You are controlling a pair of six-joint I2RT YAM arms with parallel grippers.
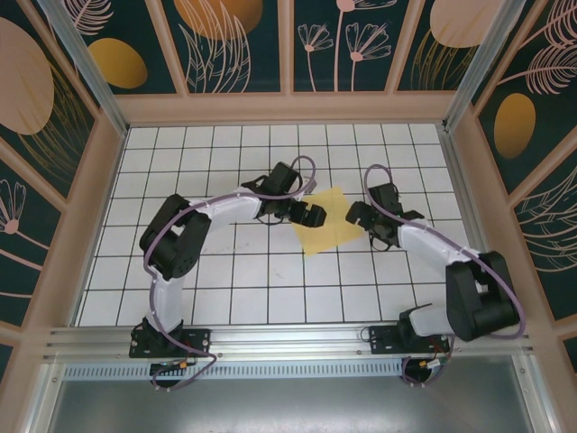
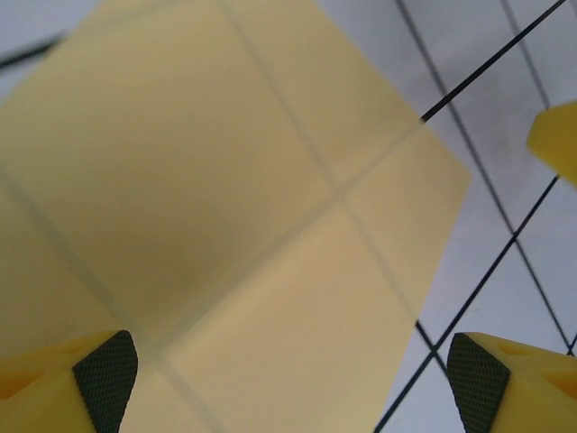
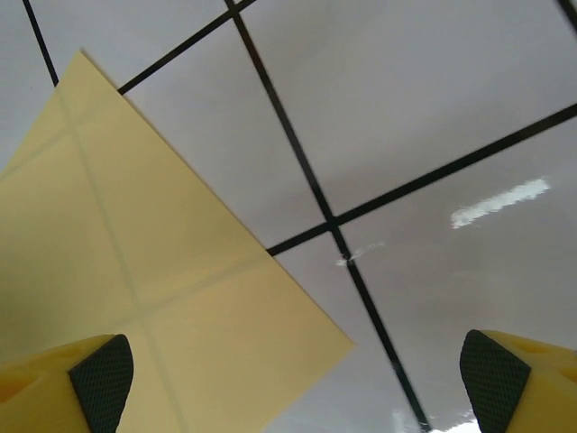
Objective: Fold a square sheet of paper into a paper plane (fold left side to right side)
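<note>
Left gripper (image 1: 311, 215) hovers low with its jaws spread wide and nothing between them. The square sheet of paper (image 1: 330, 223) lies flat on the table (image 1: 225, 271) directly under and ahead of its pads, turned corner-on like a diamond. Right gripper (image 1: 357, 215) faces it from the other side, jaws equally wide and empty. One corner of the sheet reaches under its left pad, while its right pad stands over bare tile.

From where I stand the paper looks very thin, since the black grid lines show through it. I would expect it to be nearly weightless, limp, and quick to skate on that glossy surface. No edge is lifted, so a straight pinch from above has nothing to bite. The best hold seems to be the corner or edge nearest the left gripper, with one fingertip worked underneath while the right gripper presses its own side down. It will crease at the slightest pinch, so the grip should be light.
</note>
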